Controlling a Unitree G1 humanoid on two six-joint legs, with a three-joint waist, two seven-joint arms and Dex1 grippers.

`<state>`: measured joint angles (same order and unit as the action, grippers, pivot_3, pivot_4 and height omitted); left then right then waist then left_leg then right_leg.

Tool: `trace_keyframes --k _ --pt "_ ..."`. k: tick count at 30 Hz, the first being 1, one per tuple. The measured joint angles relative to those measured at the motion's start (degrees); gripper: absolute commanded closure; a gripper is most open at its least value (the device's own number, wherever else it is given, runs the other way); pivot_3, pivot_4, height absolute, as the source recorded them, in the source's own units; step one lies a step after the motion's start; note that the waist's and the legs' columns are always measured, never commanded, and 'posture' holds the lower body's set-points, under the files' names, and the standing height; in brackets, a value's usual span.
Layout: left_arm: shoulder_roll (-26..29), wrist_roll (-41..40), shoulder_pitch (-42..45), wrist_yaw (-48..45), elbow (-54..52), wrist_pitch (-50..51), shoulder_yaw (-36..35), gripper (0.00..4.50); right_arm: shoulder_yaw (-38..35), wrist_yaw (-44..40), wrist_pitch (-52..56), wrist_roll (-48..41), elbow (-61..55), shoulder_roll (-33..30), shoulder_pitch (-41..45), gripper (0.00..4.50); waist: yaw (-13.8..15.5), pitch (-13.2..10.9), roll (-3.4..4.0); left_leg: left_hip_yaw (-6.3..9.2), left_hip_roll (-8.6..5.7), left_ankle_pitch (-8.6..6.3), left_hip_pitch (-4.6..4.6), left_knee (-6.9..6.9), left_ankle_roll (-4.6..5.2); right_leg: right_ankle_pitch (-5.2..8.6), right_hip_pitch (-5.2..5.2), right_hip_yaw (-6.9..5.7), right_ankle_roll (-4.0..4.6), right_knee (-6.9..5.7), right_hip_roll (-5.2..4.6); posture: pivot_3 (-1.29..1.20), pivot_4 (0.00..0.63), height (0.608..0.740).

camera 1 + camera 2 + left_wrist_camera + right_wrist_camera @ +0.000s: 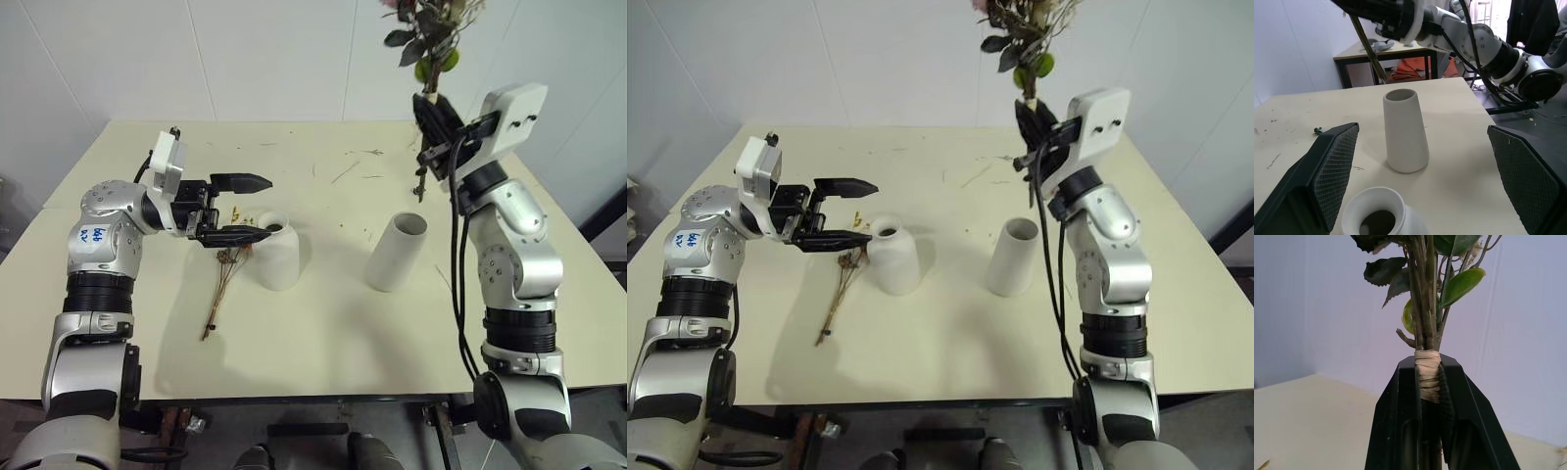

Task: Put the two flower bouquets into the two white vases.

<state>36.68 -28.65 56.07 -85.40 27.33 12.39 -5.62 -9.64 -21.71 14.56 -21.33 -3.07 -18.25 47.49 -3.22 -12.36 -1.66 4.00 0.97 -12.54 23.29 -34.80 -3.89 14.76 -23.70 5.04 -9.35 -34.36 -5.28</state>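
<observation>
Flowers are up in the air on the right side of the table: the right gripper [439, 132] is squeezed tight on the big bouquet [427, 44], and it holds the bunch upright, high over the far right part of the table [323, 343]. From the wrist camera, its two black fingers [1396, 426] pinch the stems right at the pale string wrap [1427, 374], and dark green leaves spread out above that wrap. The bottom ends of the stems poke out under the gripper and hang above the table top, not touching it. The tall white vase [397, 252] stands on the table below and a bit nearer than the bouquet, with its wide mouth facing up. The short round white vase [276, 251] with the narrow neck stands to its left, and the two vases are near each other but apart. The left gripper [245, 208] is wide open and holds nothing; it points sideways to the right, and its tips hang just above the mouth of the short vase. The thin bouquet [223, 284] with brown stems and little yellow flowers lies flat on the table just left of the short vase, under the left gripper. Some small twig scraps [345, 172] are scattered on the far part of the table.
</observation>
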Motion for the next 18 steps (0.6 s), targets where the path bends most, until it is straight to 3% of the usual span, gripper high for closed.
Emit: trace_keyframes --k 18 --pt "0.03 0.05 -0.03 0.18 -0.09 0.15 0.00 0.00 1.00 0.11 0.05 -1.42 -2.88 3.91 -10.74 4.38 -0.01 0.00 0.00 0.01 0.01 0.00 -0.03 0.00 0.00 0.06 -0.02 0.00 0.06 -0.04 0.02 0.00 0.150 0.740"
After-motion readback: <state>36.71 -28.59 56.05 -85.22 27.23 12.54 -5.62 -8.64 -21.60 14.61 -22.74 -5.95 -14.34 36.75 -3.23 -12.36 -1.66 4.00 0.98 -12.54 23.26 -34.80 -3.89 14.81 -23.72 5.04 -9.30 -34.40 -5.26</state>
